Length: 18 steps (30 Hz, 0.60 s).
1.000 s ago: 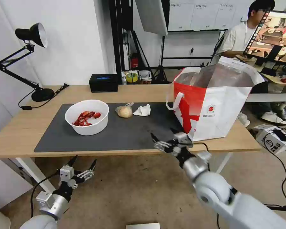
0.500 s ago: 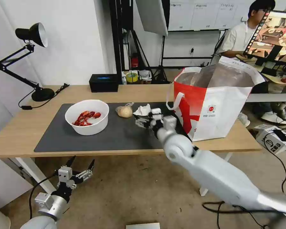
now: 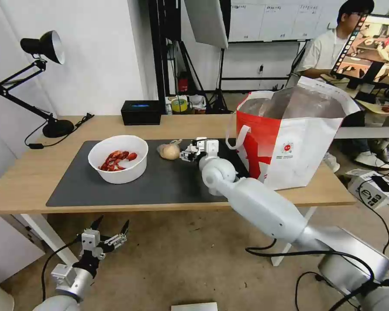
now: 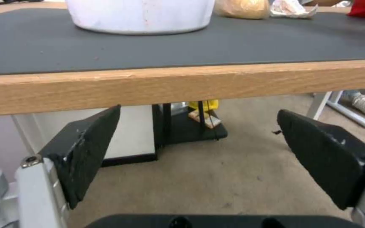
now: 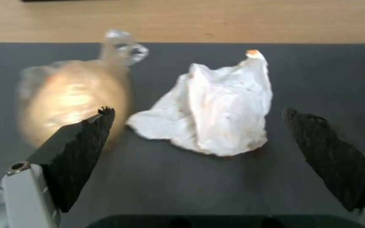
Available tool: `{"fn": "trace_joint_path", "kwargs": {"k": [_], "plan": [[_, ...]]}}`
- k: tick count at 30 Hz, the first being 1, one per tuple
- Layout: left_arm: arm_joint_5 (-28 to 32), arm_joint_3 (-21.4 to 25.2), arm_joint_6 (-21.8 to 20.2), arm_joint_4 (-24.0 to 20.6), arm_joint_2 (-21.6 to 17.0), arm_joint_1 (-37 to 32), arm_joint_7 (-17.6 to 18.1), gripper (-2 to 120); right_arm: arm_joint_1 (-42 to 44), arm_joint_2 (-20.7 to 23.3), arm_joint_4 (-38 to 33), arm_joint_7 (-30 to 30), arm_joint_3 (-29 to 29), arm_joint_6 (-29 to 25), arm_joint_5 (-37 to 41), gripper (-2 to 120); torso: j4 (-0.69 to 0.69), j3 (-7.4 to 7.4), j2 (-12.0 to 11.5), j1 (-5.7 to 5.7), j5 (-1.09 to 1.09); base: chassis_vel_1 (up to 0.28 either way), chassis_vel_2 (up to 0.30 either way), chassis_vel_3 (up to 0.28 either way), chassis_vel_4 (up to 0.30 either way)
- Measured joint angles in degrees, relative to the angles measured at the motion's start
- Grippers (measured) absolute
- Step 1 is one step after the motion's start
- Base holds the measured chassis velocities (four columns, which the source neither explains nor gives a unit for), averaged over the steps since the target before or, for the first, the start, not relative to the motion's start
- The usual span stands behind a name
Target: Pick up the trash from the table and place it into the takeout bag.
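Note:
On the table [image 3: 26, 181] lies a dark mat [image 3: 168, 181] with a white bowl [image 3: 118, 159] of red shellfish scraps. To the bowl's right is a clear bag around a beige lump [image 3: 170, 151]. My right gripper [image 3: 190, 153] reaches over the mat and largely covers the tissue in the head view. In the right wrist view it [image 5: 198, 111] is open, with the crumpled white tissue [image 5: 216, 110] between its fingers and the bagged lump [image 5: 70, 101] beside one finger. The takeout bag [image 3: 289, 142] stands open at the right. My left gripper [image 3: 112, 221] hangs open below the table's front edge [image 4: 191, 85].
A black desk lamp [image 3: 47, 86] stands at the table's far left, with a black box [image 3: 140, 112] at the back edge. From in front of the edge, the left wrist view shows the bowl [image 4: 140, 15], lump [image 4: 241, 8] and tissue [image 4: 292, 8].
My right arm has swung from the table's front edge up over the mat to the tissue, still open. The left gripper has sunk slightly.

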<state>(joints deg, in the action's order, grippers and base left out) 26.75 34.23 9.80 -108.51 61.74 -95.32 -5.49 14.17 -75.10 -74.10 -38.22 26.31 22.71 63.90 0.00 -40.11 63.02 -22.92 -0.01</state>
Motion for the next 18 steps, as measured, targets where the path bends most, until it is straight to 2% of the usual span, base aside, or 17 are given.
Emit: {"fn": "trace_joint_path", "kwargs": {"k": [9, 18], "plan": [[0.0, 0.1, 0.3, -0.4, 0.0, -0.3, -0.2, 100, -2.0, -3.8, 6.5, -1.8, -0.6, 1.7, -1.1, 100, 0.0, 0.0, 0.0, 0.0, 0.0, 0.0, 0.0, 0.0, 0.0], [-0.3, 0.0, 0.9, -0.7, 0.7, -0.9, -1.2, 100, -3.9, -7.4, 14.4, 3.1, -1.9, 3.0, -2.7, 100, 0.0, 0.0, 0.0, 0.01, 0.0, 0.0, 0.0, 0.0, 0.0]]}}
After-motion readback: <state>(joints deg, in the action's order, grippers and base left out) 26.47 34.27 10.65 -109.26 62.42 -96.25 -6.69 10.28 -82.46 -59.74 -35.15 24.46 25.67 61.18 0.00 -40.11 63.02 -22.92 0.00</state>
